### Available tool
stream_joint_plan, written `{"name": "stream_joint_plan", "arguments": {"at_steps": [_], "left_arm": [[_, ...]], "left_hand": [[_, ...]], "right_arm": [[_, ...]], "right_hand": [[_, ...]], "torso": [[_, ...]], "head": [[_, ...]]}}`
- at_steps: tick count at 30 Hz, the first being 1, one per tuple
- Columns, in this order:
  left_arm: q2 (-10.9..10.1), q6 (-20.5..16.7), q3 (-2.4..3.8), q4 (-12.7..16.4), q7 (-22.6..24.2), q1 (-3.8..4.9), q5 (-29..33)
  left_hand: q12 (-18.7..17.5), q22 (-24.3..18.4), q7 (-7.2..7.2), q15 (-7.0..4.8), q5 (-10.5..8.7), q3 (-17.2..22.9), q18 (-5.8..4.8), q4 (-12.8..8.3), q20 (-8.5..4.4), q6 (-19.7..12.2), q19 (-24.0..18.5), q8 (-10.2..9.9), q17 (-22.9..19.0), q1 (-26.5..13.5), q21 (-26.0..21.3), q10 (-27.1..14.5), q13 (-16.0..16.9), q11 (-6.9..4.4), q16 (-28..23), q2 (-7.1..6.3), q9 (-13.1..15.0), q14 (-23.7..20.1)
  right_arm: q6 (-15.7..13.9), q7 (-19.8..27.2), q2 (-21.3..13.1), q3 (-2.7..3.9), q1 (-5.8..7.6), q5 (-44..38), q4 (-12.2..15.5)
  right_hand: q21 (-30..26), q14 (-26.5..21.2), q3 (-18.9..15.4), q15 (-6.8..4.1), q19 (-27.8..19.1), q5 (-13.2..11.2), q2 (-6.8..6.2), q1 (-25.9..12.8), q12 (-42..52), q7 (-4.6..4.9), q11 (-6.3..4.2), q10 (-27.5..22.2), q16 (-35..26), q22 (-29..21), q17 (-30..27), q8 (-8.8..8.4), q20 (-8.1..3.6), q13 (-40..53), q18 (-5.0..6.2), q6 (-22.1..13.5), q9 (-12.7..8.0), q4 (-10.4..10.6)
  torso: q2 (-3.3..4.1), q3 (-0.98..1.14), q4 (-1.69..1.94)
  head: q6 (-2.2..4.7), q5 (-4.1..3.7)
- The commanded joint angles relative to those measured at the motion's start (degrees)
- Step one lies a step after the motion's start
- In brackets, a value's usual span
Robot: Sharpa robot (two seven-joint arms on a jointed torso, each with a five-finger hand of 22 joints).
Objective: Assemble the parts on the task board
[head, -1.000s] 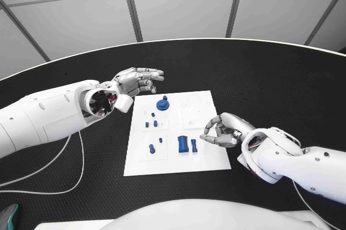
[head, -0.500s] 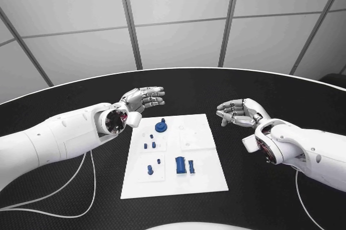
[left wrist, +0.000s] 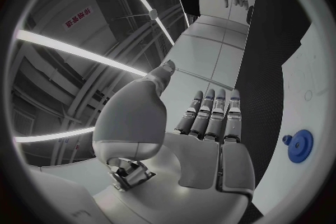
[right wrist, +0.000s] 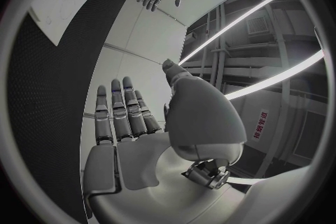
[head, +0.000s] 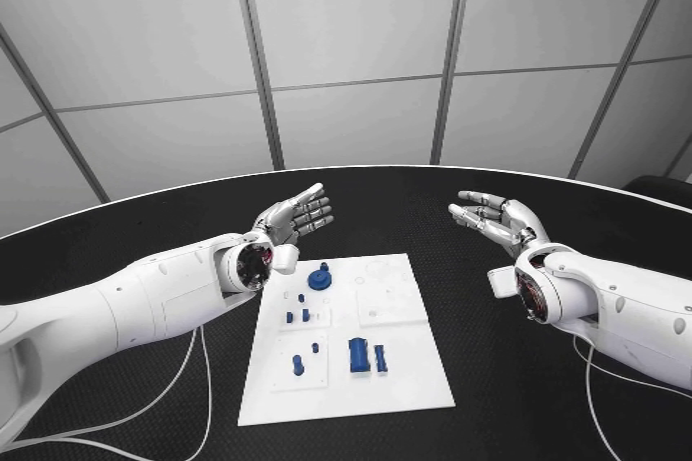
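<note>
Silver left hand [head: 296,215] and right hand [head: 495,221] raised above table [head: 577,401], fingers spread flat, holding nothing. Blue parts [head: 361,354] lie on white board [head: 408,381].

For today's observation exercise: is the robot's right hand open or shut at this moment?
Open. The right hand is raised beyond the task board, palm facing inward, fingers spread straight, holding nothing.

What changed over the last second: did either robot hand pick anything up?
No. The right robot hand lifted off the task board's edge, swung out to the far right and uncurled, palm facing inward. The left robot hand opened too. Both hold nothing. The blue parts lie where they were; the camera tilted up.
</note>
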Motion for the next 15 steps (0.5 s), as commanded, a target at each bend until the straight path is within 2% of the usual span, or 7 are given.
{"name": "stream_joint_plan", "arguments": {"at_steps": [1,2,3,4,8,12,15], "left_arm": [[-0.3,-1.7,0.12,1.1,0.4,-0.15,-0.6],[-0.4,-2.6,0.18,1.7,0.7,-0.23,-1.0],[-0.7,-4.0,0.28,2.6,1.0,-0.36,-1.5],[-0.9,-5.1,0.36,3.4,1.3,-0.46,-2.0],[-1.9,-10.7,0.74,7.1,2.8,-0.97,-4.2],[-3.3,-18.8,1.30,12.5,4.8,-1.70,-7.3],[-4.2,-24.3,1.68,16.1,6.3,-2.20,-9.5]], "left_hand": [[-4.7,-2.7,-5.13,-5.38,-3.18,-14.6,-4.60,-2.9,-8.51,-22.0,-22.5,-7.0,-4.2,-20.2,-4.2,-26.9,-1.8,-6.11,-9.4,4.87,-8.2,-22.3],[-4.7,-2.7,-5.13,-5.38,-3.18,-14.6,-4.60,-2.9,-8.51,-22.0,-22.5,-7.0,-4.2,-21.5,-4.2,-26.9,-1.8,-6.11,-9.4,4.87,-8.2,-22.3],[-4.7,-2.7,-5.13,-5.38,-3.18,-14.6,-4.60,-2.9,-8.51,-22.0,-22.5,-7.0,-4.2,-63.3,-4.2,-26.9,-1.8,-6.11,-9.4,4.87,-8.2,-22.3],[-4.7,-2.7,-5.13,-5.38,-3.18,-14.6,-4.60,-2.9,-8.51,-22.0,-22.5,-7.0,-4.2,-63.3,-4.2,-26.9,-1.8,-6.11,-9.4,4.87,-8.2,-22.3],[-4.7,-2.7,-5.13,-5.38,-3.18,-14.6,-4.60,-2.9,-8.51,-22.0,-22.5,-7.0,-4.2,-63.3,-4.2,-26.9,-1.8,-6.11,-9.4,4.87,-8.2,-22.3],[-4.7,-2.7,-5.13,-5.38,-3.18,-14.6,-4.60,-2.9,-8.51,-22.0,-22.5,-7.0,-4.2,-63.3,-4.2,-26.9,-1.8,-6.11,-9.4,4.87,-8.2,-22.3],[-4.7,-2.7,-5.13,-5.38,-3.18,-14.6,-4.60,-2.9,-8.51,-22.0,-22.5,-7.0,-4.2,-63.3,-4.2,-26.9,-1.8,-6.11,-9.4,4.87,-8.2,-22.3]], "right_arm": [[-1.6,0.6,-0.3,0.28,-0.45,1.2,1.8],[-2.5,1.0,-0.5,0.43,-0.70,1.9,2.7],[-3.9,1.5,-0.7,0.68,-1.09,3.0,4.1],[-5.0,2.0,-0.9,0.87,-1.40,3.8,5.2],[-10.5,4.1,-2.0,1.82,-2.92,7.9,10.7],[-15.7,6.1,-2.9,2.73,-4.39,11.9,16.1],[-17.9,7.0,-3.3,3.11,-5.01,13.6,18.3]], "right_hand": [[-1.8,-37.7,-11.4,-3.70,-28.6,-7.2,5.34,-21.3,-2.0,-4.97,-4.73,-46.2,-4.9,-9.1,-12.2,-4.78,-7.10,-4.4,-5.50,-26.0,-11.9,-7.4],[-1.8,-37.7,-11.4,-3.70,-28.6,-7.2,5.34,-22.6,-2.0,-4.97,-4.73,-46.2,-4.9,-9.1,-12.2,-4.78,-7.10,-4.4,-5.50,-26.0,-11.9,-7.4],[-1.8,-37.7,-11.4,-3.70,-28.6,-7.2,5.34,-25.5,-2.0,-4.97,-4.73,-46.2,-4.9,-9.1,-12.2,-4.78,-7.10,-4.4,-5.50,-26.0,-11.9,-7.4],[-1.8,-37.7,-11.4,-3.70,-28.6,-7.2,5.34,-66.9,-2.0,-4.97,-4.73,-46.2,-4.9,-9.1,-12.2,-4.78,-7.10,-4.4,-5.50,-26.0,-11.9,-7.4],[-1.8,-37.7,-11.4,-3.70,-28.6,-7.2,5.34,-66.9,-2.0,-4.97,-4.73,-46.2,-4.9,-9.1,-12.2,-4.78,-7.10,-4.4,-5.50,-26.0,-11.9,-7.4],[-1.8,-37.7,-11.4,-3.70,-28.6,-7.2,5.34,-66.9,-2.0,-4.97,-4.73,-46.2,-4.9,-9.1,-12.2,-4.78,-7.10,-4.4,-5.50,-26.0,-11.9,-7.4],[-1.8,-37.7,-11.4,-3.70,-28.6,-7.2,5.34,-66.9,-2.0,-4.97,-4.73,-46.2,-4.9,-9.1,-12.2,-4.78,-7.10,-4.4,-5.50,-26.0,-11.9,-7.4]], "torso": [[0.37,-0.12,1.12],[0.49,-0.17,1.55],[0.68,-0.25,2.27],[0.84,-0.31,2.83],[1.58,-0.59,5.52],[2.23,-0.84,7.89],[2.48,-0.94,8.82]], "head": [[0.54,-0.63],[0.78,-0.88],[1.19,-1.30],[1.51,-1.64],[3.03,-3.23],[4.37,-4.63],[4.89,-5.18]]}}
